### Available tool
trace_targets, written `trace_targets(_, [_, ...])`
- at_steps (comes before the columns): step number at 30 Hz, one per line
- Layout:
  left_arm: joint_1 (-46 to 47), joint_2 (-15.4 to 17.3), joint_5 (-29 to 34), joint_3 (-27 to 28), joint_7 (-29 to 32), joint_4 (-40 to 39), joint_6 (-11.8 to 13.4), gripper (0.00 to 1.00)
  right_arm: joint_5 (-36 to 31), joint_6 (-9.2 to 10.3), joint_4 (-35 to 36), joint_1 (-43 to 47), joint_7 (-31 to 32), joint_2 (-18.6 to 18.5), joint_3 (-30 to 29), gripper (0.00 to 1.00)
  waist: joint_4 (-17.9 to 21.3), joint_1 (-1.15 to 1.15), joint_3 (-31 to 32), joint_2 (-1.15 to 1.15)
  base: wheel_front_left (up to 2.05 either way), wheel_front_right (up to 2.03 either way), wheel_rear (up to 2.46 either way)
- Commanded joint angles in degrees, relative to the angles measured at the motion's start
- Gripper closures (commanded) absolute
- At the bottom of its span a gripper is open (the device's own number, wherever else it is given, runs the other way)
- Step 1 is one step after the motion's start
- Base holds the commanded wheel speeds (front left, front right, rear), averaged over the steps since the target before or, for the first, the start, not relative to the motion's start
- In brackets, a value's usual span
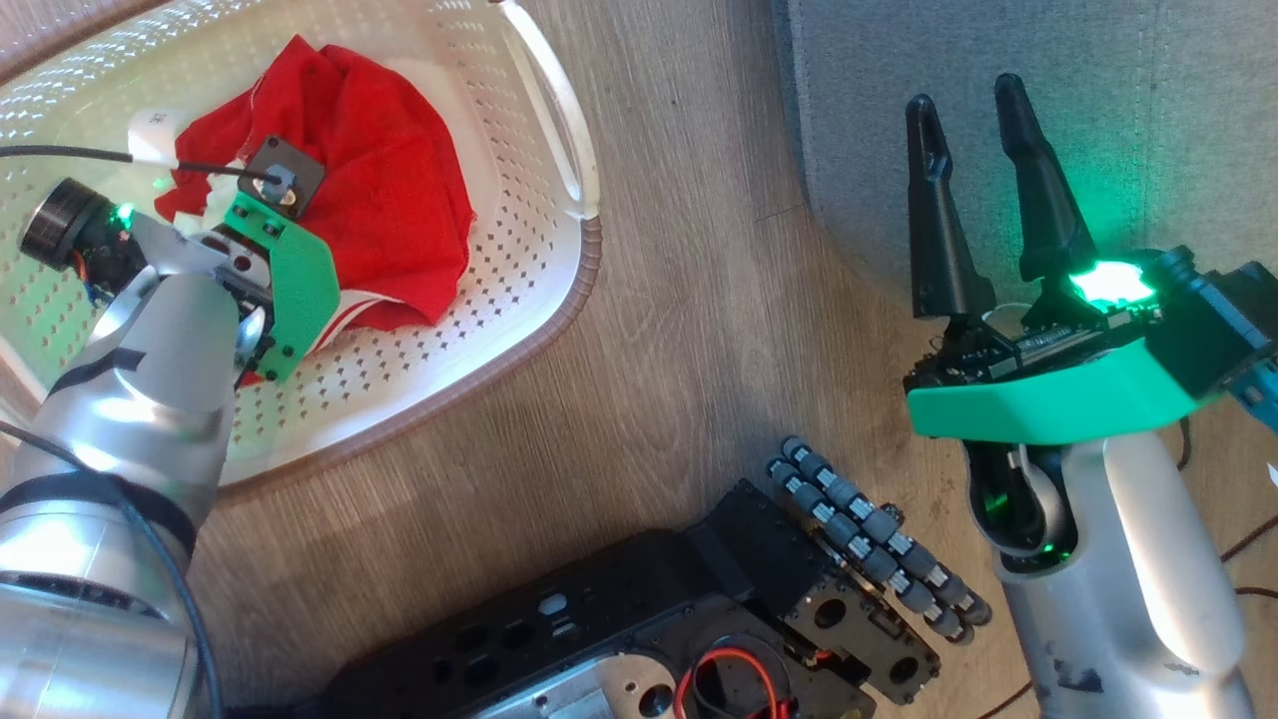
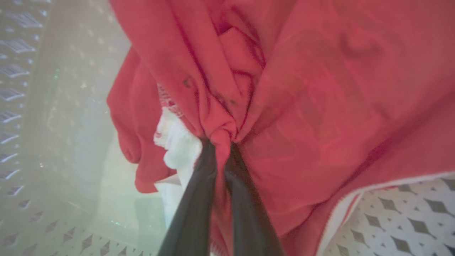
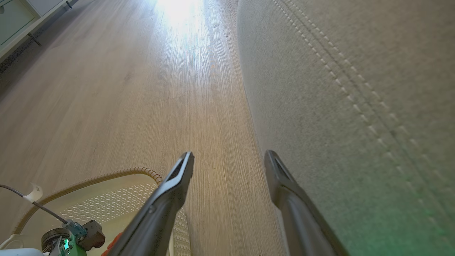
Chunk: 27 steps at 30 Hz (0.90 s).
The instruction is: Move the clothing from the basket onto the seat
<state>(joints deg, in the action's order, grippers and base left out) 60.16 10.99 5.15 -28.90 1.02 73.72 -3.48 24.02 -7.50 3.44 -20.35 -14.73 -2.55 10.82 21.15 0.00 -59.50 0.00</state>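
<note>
Two dark fingers (image 2: 195, 206) of the left jaws pinch a bunched fold of the bright red, white-trimmed fabric clothing (image 1: 389, 180) in the cream perforated plastic basket (image 1: 499, 300), probably for lifting, while the right jaws hang wide beside the grey upholstered seat (image 1: 1178, 100).

I can read no writing, number or brand mark on any of my feeds. The small white tag (image 1: 152, 133) on the cable shows a dark mark from here, too small to tell more.
</note>
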Motion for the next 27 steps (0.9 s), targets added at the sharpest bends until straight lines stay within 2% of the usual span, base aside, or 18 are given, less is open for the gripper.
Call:
trace_targets(1, [-1.64,1.35,-0.35,0.58,0.21,0.22,-0.52,1.00,0.80,0.01,0.49,2.73,-0.27,-0.33,0.81,0.00,0.01,0.00,0.08,0.00,0.00,0.00,0.00])
trace_targets(15, [-2.78,2.50,-3.84,1.89,-3.55,0.23,0.72,1.00,1.20,0.01,-1.04,-2.29,-0.27,-0.32,1.36,0.00,1.27,0.00,4.67,0.00,0.00,0.00,0.00])
trace_targets(19, [-4.99,0.38,-5.73,2.81,-6.15,0.23,1.20,1.00,-0.38,0.01,-2.07,-2.75,-0.27,-0.32,0.23,0.00,-0.81,0.00,8.96,0.00,0.00,0.00,0.00])
trace_targets(23, [-7.45,-3.12,-7.90,3.69,-11.38,0.23,1.61,1.00,-2.60,0.01,-3.20,-2.38,-0.27,-0.32,-1.48,0.00,-4.35,0.00,14.83,0.00,0.00,0.00,0.00])
trace_targets(27, [-8.86,-4.60,-9.09,4.11,-13.44,0.23,1.53,1.00,-4.16,0.01,-3.91,-2.07,-0.27,-0.32,-1.64,0.00,-6.02,0.00,18.35,0.00,0.00,0.00,0.00])
